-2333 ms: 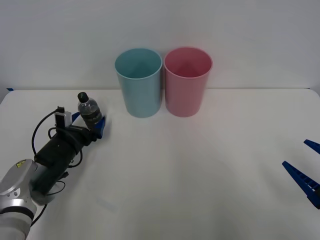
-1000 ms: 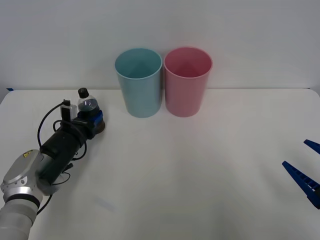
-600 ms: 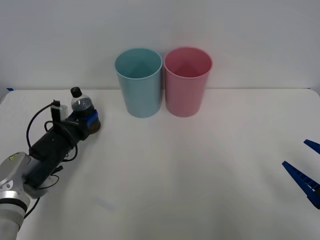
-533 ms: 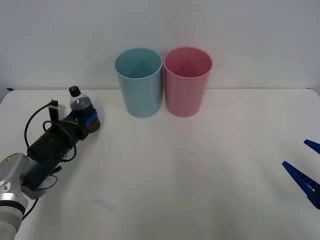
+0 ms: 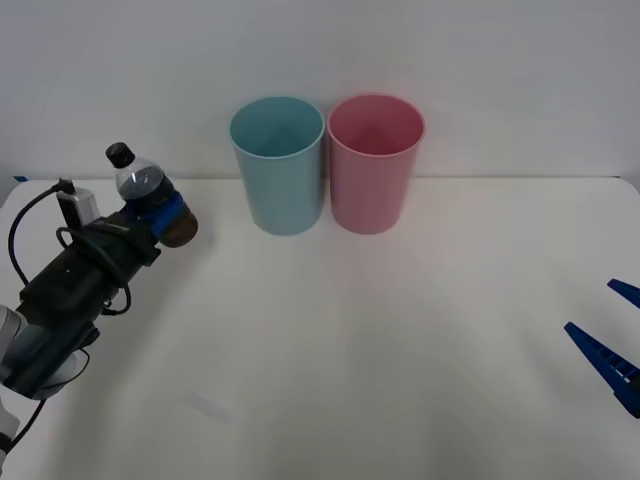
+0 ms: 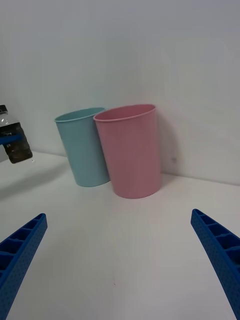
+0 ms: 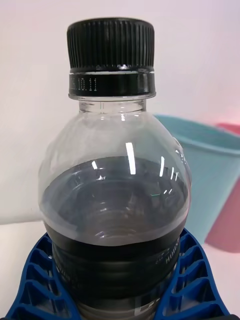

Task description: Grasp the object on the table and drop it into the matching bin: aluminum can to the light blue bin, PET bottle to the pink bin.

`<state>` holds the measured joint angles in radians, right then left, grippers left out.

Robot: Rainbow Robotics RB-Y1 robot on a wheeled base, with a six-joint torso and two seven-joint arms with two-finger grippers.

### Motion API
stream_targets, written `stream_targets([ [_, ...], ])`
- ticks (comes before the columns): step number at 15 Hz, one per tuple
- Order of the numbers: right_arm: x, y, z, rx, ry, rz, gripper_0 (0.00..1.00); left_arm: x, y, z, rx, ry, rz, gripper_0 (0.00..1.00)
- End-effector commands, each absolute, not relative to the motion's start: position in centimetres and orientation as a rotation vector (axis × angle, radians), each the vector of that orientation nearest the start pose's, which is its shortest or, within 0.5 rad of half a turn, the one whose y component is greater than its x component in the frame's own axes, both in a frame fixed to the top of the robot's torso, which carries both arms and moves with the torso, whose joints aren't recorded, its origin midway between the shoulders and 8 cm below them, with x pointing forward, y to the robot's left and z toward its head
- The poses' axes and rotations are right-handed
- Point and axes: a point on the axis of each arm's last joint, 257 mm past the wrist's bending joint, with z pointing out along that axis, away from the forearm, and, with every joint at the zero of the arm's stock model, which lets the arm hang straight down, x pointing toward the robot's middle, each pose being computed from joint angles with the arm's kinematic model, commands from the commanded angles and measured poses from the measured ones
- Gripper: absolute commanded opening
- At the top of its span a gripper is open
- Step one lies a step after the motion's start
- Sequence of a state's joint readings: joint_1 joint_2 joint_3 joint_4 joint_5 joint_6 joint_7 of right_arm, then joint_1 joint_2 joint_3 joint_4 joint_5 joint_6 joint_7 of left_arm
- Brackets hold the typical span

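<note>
Clear plastic PET bottle (image 5: 143, 193) sits clamped in the left tool (image 5: 160, 215), cap up and leaning a bit, lifted off the desk (image 5: 380, 340) now instead of standing on it like a couple seconds back. Pink bin (image 5: 375, 163) lies well off to the tool's right, past the light blue bin (image 5: 279, 165) (so it has to clear that one). Right tool (image 5: 610, 340) idles spread open at the desk's right edge.

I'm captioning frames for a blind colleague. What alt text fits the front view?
The left gripper holds the PET bottle tilted above the table, at its left side. The light blue bin and the pink bin stand together at the back; the right gripper waits open at the right edge.
</note>
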<state>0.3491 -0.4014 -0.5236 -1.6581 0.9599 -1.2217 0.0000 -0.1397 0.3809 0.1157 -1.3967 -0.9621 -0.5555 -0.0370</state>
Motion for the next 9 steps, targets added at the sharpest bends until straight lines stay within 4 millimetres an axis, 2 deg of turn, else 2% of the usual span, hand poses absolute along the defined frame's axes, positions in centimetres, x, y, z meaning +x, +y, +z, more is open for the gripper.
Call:
stream_targets([
  [1, 34.2, -33.0, -16.9, -0.465, 1.441, 0.567, 1.00, 54.8, 25.7, -12.0, 0.170, 1.394, -0.564, 0.00],
  [5, 34.2, -33.0, -16.9, -0.465, 1.441, 0.567, 1.00, 53.8, 24.5, -7.1, 0.168, 1.342, -0.673, 0.00],
  [9, 34.2, -33.0, -16.9, -0.465, 1.441, 0.567, 1.00, 53.6, 23.0, -3.2, 0.184, 1.294, -0.743, 0.00],
])
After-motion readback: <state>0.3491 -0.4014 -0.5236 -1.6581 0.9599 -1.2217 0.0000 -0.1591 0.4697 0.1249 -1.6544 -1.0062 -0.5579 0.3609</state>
